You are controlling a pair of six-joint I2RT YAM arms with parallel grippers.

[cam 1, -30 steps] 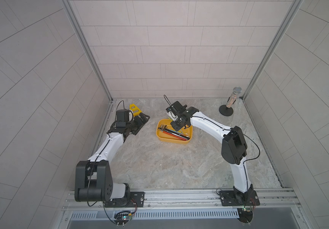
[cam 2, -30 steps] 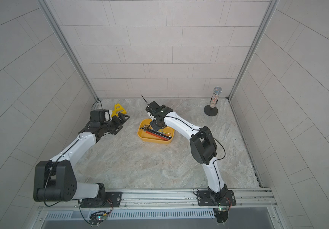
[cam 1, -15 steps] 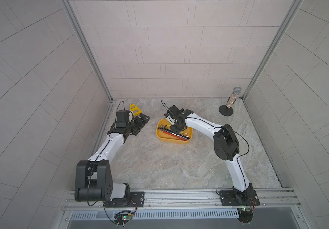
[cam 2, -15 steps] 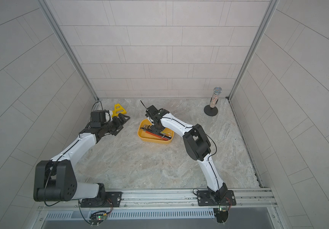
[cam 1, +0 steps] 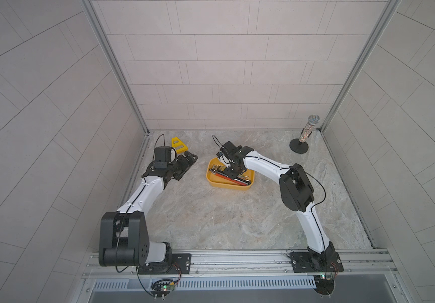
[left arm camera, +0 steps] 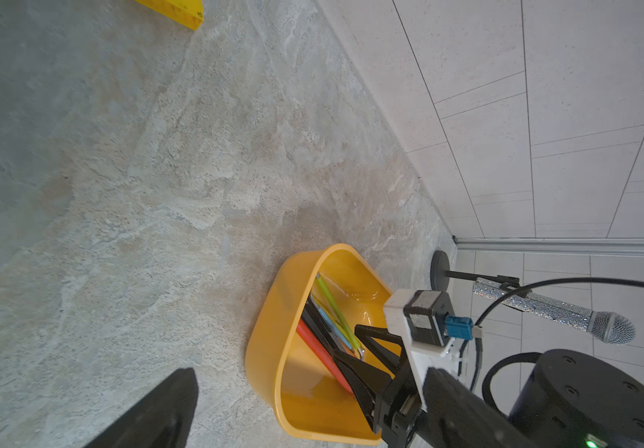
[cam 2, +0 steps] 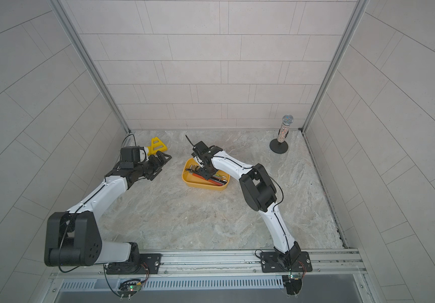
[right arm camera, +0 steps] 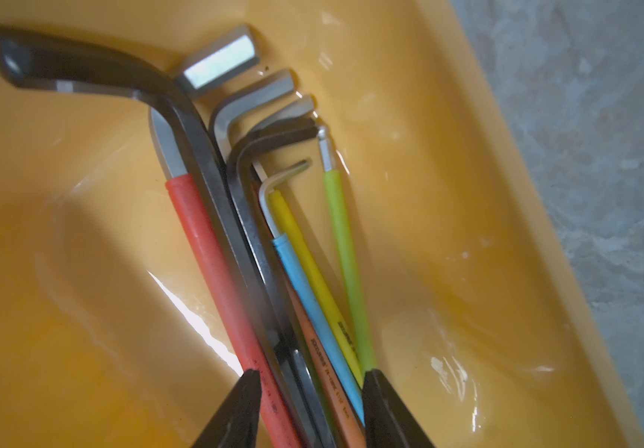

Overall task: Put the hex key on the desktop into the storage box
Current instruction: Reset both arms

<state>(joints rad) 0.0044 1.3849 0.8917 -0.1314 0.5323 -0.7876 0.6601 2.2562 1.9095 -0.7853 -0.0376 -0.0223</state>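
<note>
The storage box (cam 1: pixel 212 181) is a shallow yellow-orange tub on the marbled desktop (cam 1: pixel 224 215), seen in both top views. Several hex keys (right arm camera: pixel 204 163) lie bundled in it: a thick black one, bare steel ones, and red, blue, yellow and green sleeved ones. My right gripper (right arm camera: pixel 310 378) hangs low inside the box (right arm camera: pixel 468 155) with its jaws apart, straddling the bundle; the black key looks blurred. In a top view it (cam 2: pixel 206 173) stands over the box's (cam 2: pixel 189 181) middle. My left gripper (cam 1: pixel 189 161) rests open left of the box, holding nothing. No hex key shows on the bare desktop.
A small yellow triangular bracket (cam 1: pixel 178 145) stands at the back left, just behind the left gripper. A glittery microphone on a round black stand (cam 1: pixel 304 136) is at the back right corner. Tiled walls close three sides; a metal rail (cam 1: pixel 237 259) runs along the front.
The right arm's elbow has swung left toward the box and its gripper has sunk lower into it. Its jaws have come apart over the keys. The left arm has not moved.
</note>
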